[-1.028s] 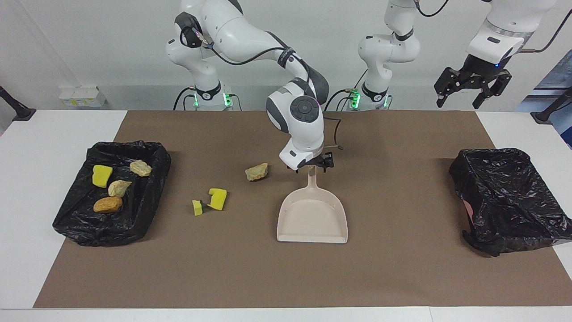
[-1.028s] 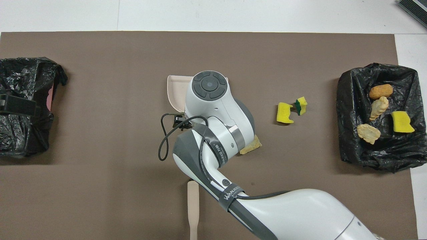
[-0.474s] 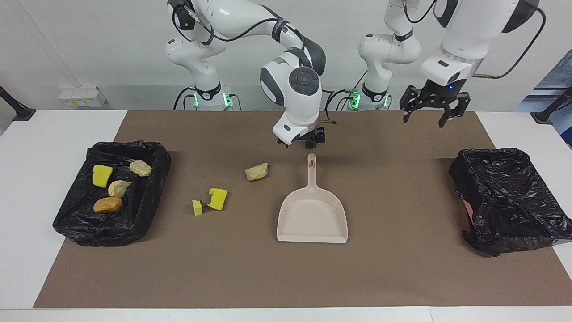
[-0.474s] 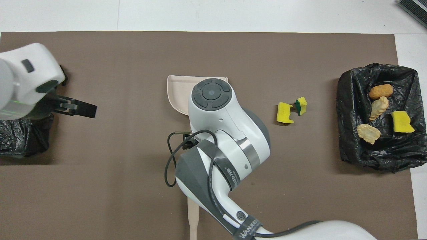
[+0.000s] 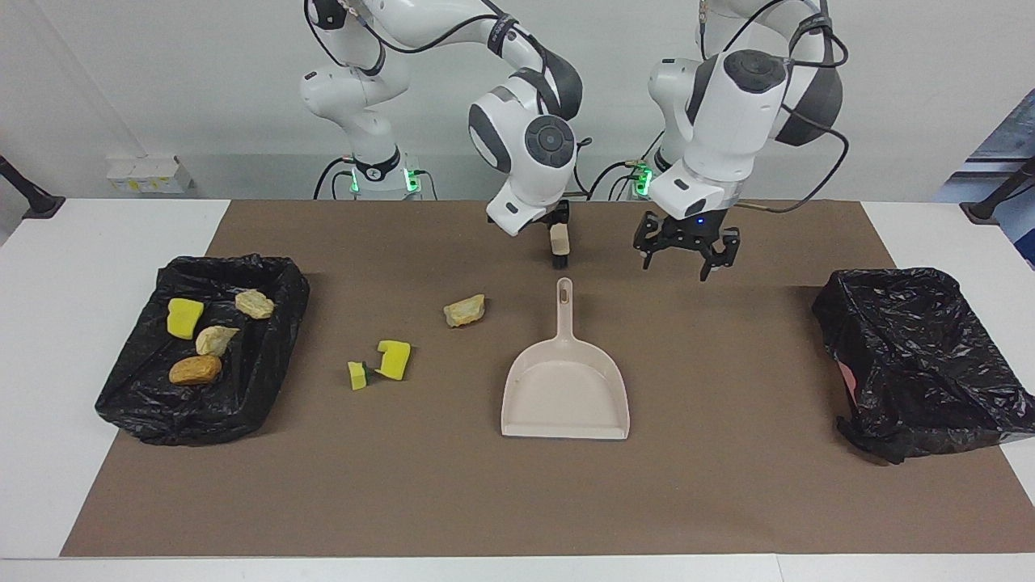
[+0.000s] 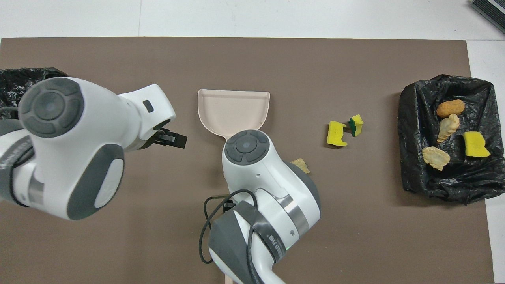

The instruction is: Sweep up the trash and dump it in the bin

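Three loose pieces of trash lie on the brown mat: a tan lump (image 5: pixel 465 310) (image 6: pixel 300 165) and two yellow sponge chunks (image 5: pixel 394 359) (image 6: pixel 336 134). Several more pieces lie in the black-lined bin (image 5: pixel 129 404) (image 6: pixel 410 177) at the right arm's end. The beige dustpan (image 5: pixel 566 388) (image 6: pixel 232 108) lies flat mid-mat with its handle toward the robots. My right gripper (image 5: pixel 558 257) hangs open over the end of the beige brush (image 5: pixel 558 237), just past the dustpan's handle; contact is unclear. My left gripper (image 5: pixel 686 260) (image 6: pixel 173 139) hangs open and empty beside the handle.
A second black-lined bin (image 5: pixel 914 356) (image 6: pixel 15 79) stands at the left arm's end of the table, with nothing showing inside. In the overhead view the two arms cover much of the mat nearest the robots.
My right gripper rose off the dustpan's handle and drew back toward the robots to the brush's end. My left arm swung in from the second bin's end and came down beside the handle.
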